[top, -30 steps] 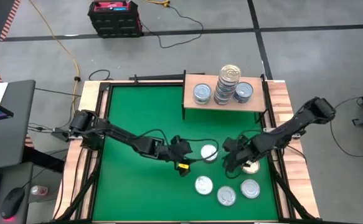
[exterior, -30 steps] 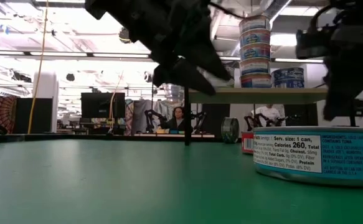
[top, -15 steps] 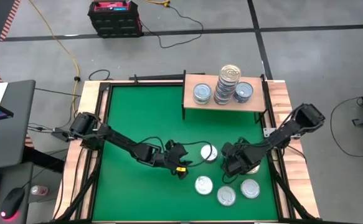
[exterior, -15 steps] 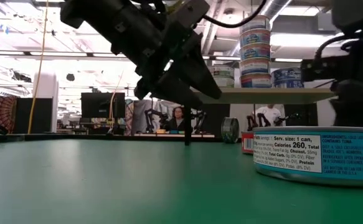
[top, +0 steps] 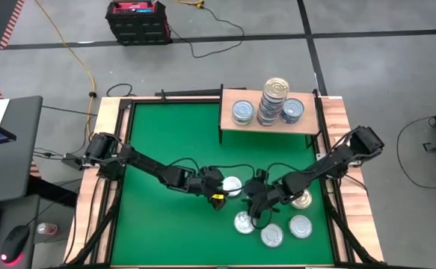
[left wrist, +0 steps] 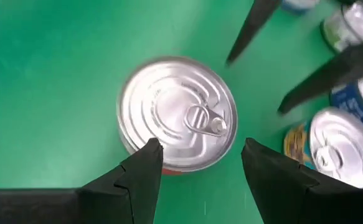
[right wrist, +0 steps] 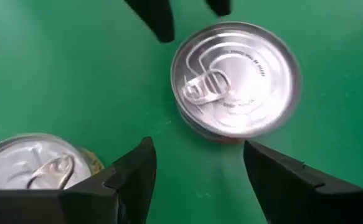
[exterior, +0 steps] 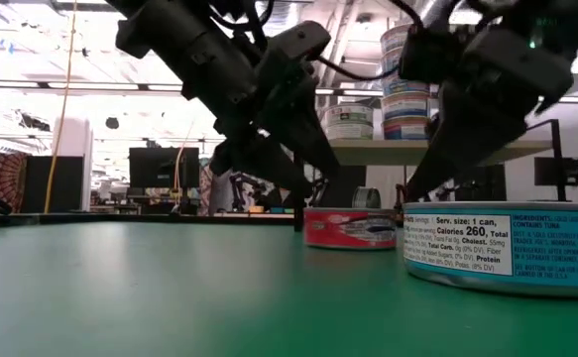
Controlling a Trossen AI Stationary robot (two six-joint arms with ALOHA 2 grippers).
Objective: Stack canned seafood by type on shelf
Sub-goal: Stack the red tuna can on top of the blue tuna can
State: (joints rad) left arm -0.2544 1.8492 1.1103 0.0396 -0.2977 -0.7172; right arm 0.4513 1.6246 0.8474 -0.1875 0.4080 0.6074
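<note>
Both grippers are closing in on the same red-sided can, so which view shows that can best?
The left wrist view: the red-sided can sits near the middle of the frame, lid and pull tab clear, beyond the open left gripper. The right wrist view shows it beyond the open right gripper. The low view shows its side; the high view a small disc.

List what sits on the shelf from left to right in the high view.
On the wooden shelf: single silver-lidded can → tall stack of cans → blue-labelled can.
</note>
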